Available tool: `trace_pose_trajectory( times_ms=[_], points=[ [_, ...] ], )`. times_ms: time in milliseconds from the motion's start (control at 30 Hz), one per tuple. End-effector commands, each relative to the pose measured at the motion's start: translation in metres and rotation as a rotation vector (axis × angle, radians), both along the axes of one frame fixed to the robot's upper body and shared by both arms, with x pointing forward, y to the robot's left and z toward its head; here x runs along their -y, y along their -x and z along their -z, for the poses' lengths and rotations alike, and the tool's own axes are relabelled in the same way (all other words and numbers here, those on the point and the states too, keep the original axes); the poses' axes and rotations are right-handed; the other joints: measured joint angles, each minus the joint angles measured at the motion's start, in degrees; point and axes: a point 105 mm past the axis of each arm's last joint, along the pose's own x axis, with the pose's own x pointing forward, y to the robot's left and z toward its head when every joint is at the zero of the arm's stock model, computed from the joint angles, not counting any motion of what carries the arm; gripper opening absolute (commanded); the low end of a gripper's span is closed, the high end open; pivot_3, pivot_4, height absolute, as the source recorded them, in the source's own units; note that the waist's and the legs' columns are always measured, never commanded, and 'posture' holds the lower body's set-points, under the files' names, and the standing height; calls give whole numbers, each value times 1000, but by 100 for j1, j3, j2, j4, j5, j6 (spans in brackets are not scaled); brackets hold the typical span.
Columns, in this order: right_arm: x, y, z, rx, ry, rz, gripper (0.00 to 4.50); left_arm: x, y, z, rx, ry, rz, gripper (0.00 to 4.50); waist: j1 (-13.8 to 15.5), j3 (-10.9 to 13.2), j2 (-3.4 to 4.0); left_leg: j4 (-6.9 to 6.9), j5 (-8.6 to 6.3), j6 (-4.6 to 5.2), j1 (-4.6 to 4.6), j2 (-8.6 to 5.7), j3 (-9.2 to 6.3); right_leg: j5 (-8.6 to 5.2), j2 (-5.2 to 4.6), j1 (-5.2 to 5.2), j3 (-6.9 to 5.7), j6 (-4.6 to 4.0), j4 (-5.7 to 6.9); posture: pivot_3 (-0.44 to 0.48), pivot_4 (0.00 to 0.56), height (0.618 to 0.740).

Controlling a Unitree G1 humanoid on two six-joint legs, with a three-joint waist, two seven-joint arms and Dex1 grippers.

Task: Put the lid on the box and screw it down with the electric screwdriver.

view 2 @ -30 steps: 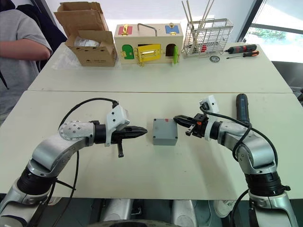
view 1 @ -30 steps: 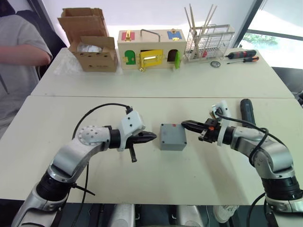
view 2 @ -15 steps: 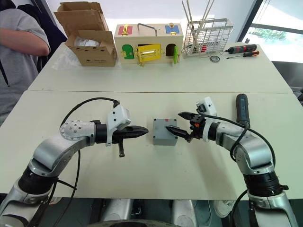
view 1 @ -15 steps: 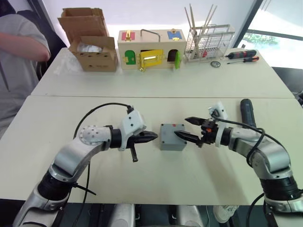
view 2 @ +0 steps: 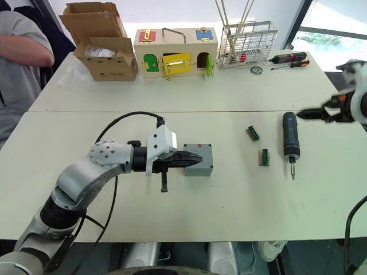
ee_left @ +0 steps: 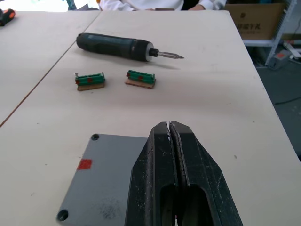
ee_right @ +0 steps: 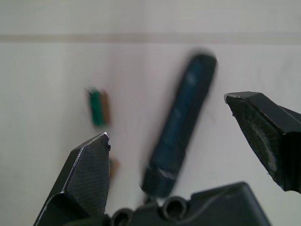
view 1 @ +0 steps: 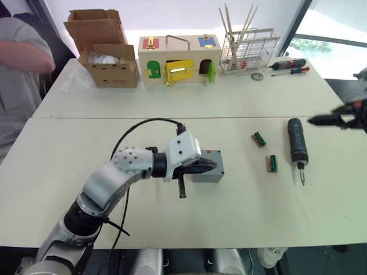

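Grey lid [ee_left: 101,181] already sits on the box [view 2: 202,167] mid-table, corner holes visible; can't tell if any hold screws. Left gripper [ee_left: 170,129] is pressed together, tips hovering over the lid. Electric screwdriver [view 1: 296,148] lies flat on the table well to the right, untouched, two small green terminal blocks [view 1: 265,151] between it and the box. Right gripper [ee_right: 181,141] is spread wide above the driver (nothing held). So, by my read: lid placed, screwing not begun. Box's interior is hidden by the lid.
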Motion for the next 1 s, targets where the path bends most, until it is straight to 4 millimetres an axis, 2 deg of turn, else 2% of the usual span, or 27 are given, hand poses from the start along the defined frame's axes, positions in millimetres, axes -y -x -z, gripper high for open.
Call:
trace_pose_trajectory(
  times_ms=[33,300,433,767,900,1000],
  points=[
    [2,0,2,-84,-94,76,4467,10,12,-8,47,32,35,0,-32,1,19,0,5,-8,0,-2,4,1,-1,-1,4,1,0,0,150,728],
    [0,-4,28,-220,-157,141,4467,18,19,-1,29,40,12,0,14,1,23,2,9,-16,-7,-3,3,1,-2,-4,2,3,3,0,150,728],
    [3,-2,40,-285,-85,114,4467,17,22,1,20,39,-6,0,-3,1,23,4,9,-15,-9,-8,4,2,-6,-4,4,3,2,0,150,728],
    [-17,-11,80,-370,-49,77,4467,14,15,8,16,17,-58,0,-20,-4,20,0,13,-24,-1,-6,3,2,-2,-4,3,5,14,0,150,728],
    [-17,-12,89,-376,-19,76,4467,12,15,11,11,6,-76,0,-32,-9,11,6,14,-24,14,-7,4,2,-3,19,3,5,7,0,150,728],
    [-16,-11,94,-391,6,62,3801,11,15,13,5,1,-87,0,-36,-12,5,4,13,-24,29,-6,3,3,-2,36,4,6,2,0,150,728]
  ],
)
